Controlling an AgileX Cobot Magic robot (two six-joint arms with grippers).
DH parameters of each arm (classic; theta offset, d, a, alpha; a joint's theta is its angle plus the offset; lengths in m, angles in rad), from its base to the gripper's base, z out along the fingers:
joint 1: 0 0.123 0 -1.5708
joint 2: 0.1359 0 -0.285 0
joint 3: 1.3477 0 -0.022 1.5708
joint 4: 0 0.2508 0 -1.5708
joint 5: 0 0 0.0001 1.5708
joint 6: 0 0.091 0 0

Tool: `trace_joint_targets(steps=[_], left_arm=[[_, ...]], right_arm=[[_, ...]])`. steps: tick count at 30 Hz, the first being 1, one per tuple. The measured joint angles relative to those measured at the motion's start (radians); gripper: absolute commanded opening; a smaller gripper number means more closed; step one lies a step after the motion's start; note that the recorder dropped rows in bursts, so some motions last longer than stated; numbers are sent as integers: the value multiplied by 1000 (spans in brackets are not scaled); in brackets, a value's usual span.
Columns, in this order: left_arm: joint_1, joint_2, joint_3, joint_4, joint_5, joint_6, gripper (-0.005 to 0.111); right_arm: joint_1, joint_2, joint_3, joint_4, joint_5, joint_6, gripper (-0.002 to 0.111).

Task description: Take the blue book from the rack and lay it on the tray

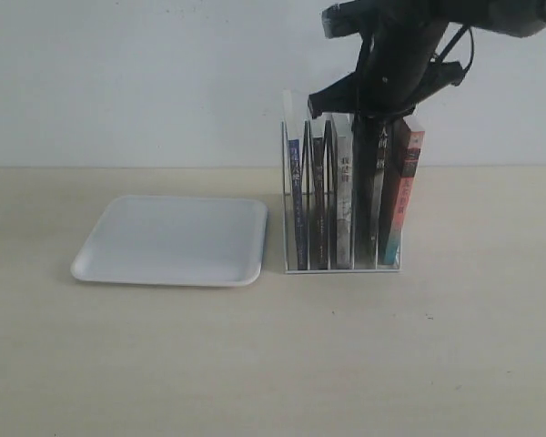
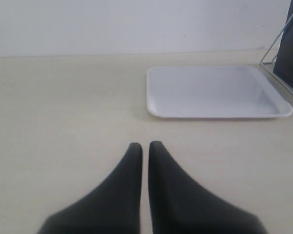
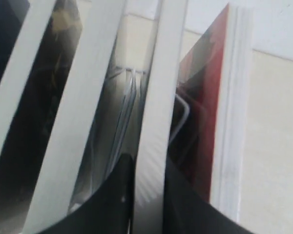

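Blue book (image 1: 296, 205) stands in the leftmost slot of the rack (image 1: 346, 269), just beside the tray (image 1: 168, 238) on the table (image 1: 273, 364). The right claw (image 1: 379, 120) clamps the top of a black book (image 1: 368, 200) next to the red book (image 1: 400, 196). The left claw (image 2: 145, 146) is clenched and empty.

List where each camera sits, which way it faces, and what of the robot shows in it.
Exterior: in front of the table, facing the wall; sees tray, rack, right arm above the rack.
Left wrist: low over the table, facing the tray; shut left pincer shows.
Right wrist: above the rack, looking down; right pincer grips a dark book.
Shared: exterior and left wrist both show the tray.
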State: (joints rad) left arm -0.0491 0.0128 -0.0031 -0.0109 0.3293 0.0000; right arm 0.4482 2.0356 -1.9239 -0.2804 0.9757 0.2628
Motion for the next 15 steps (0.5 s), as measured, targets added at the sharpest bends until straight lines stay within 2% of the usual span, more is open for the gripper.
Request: trace_joint_targets(steps=[4, 15], left_arm=[[0, 0, 0, 0, 0, 5, 4], [0, 0, 0, 0, 0, 5, 4]], right_arm=[[0, -15, -118, -15, 77, 0, 0], [1, -65, -138, -19, 102, -16, 0]])
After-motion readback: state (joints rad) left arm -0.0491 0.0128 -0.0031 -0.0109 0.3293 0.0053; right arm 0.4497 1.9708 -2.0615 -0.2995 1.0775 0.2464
